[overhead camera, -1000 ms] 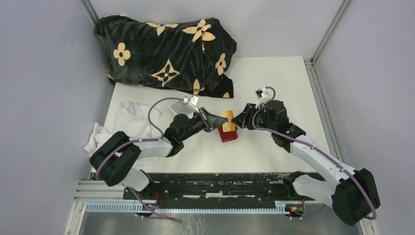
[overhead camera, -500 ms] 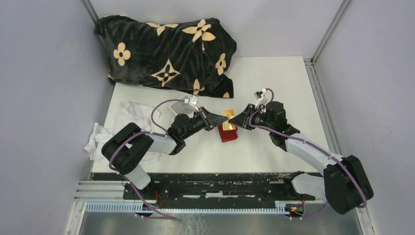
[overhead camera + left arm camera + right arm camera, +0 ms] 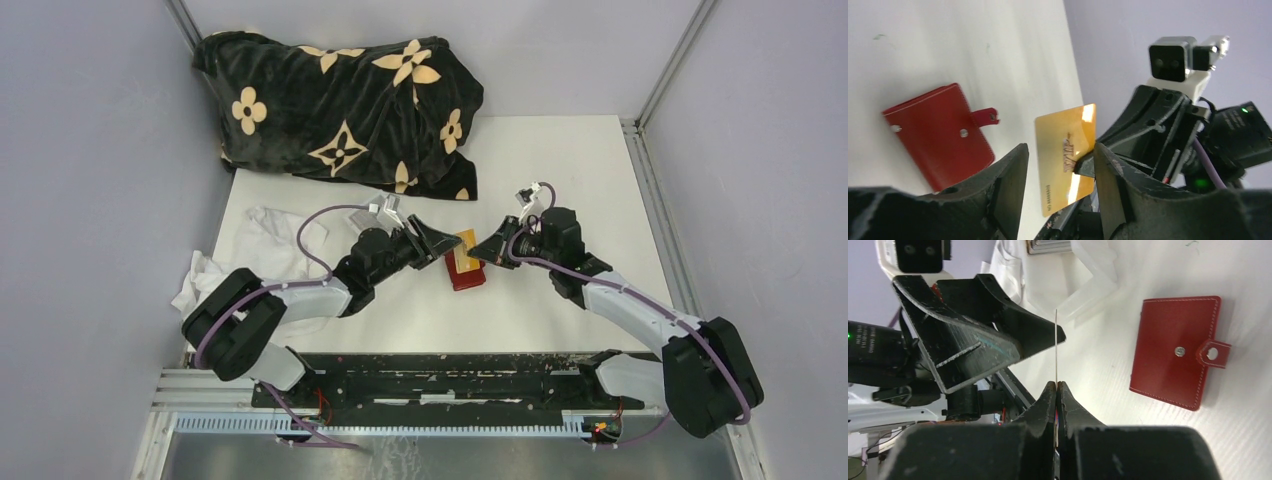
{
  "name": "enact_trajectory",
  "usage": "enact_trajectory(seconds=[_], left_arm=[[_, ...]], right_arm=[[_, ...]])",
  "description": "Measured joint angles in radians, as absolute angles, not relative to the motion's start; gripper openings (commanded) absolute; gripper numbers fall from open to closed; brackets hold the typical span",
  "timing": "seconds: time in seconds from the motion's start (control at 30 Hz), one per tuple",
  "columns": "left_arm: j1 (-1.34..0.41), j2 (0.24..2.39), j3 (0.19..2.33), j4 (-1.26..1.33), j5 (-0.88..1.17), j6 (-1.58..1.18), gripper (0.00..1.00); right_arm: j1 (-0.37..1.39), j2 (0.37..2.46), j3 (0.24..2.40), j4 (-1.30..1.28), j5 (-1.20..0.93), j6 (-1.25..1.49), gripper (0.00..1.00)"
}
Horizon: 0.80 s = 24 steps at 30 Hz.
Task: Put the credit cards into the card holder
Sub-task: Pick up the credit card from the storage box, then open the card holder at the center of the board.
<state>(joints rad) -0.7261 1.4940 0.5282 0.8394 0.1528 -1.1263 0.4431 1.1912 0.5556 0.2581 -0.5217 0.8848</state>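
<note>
one card [image 3: 1065, 155]: gold, clenched in right tool [image 3: 1056, 386], aloft.
left tool [image 3: 1058, 165]: released, jaws straddling card.
card holder [image 3: 938, 132]: closed, on bench [image 3: 948, 50] below both tools.
risk: handover slip; closed holder blocks insertion.

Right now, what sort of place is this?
Probably a robot test cell in a lab: a white table walled by grey panels, a left arm and right arm bolted to a rail, and props like a wallet and card.
</note>
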Motion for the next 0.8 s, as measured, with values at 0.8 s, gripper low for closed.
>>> enact_trajectory(seconds=[0.8], left_arm=[[-0.901, 1.563, 0.632, 0.281, -0.324, -0.924, 0.44]], right_arm=[[0.588, 1.426, 0.881, -0.351, -0.103, 0.522, 0.01]])
